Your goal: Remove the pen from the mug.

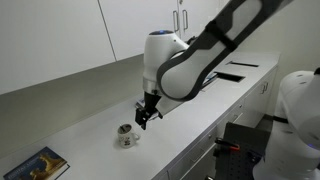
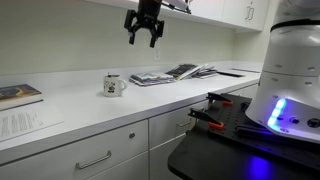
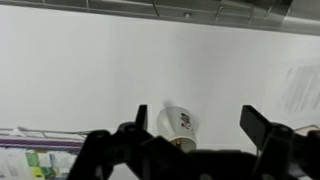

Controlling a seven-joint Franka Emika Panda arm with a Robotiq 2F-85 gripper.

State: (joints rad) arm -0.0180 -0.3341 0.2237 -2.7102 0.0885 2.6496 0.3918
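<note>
The gripper [image 2: 143, 42] hangs with its jaws spread wide, high above the white mug [image 2: 114, 85] on the desk [image 2: 70, 112]. The pen cannot be made out in it. Magazines [image 2: 175, 73] lie near the mug.

We find the gripper [image 2: 142, 43] high over the counter [image 2: 90, 110], its jaws spread, and only open air between it and the mug [image 2: 114, 85] below. Around the mug the counter top is bare on every side, so the way down from above is free. The magazines [image 2: 175, 73] lie well apart on one side, and a book [image 2: 18, 95] and a sheet of paper [image 2: 25, 122] well apart on the other. Behind the mug, the wall [image 1: 50, 85] and the upper cabinets [image 1: 60, 35] close the space.
</note>
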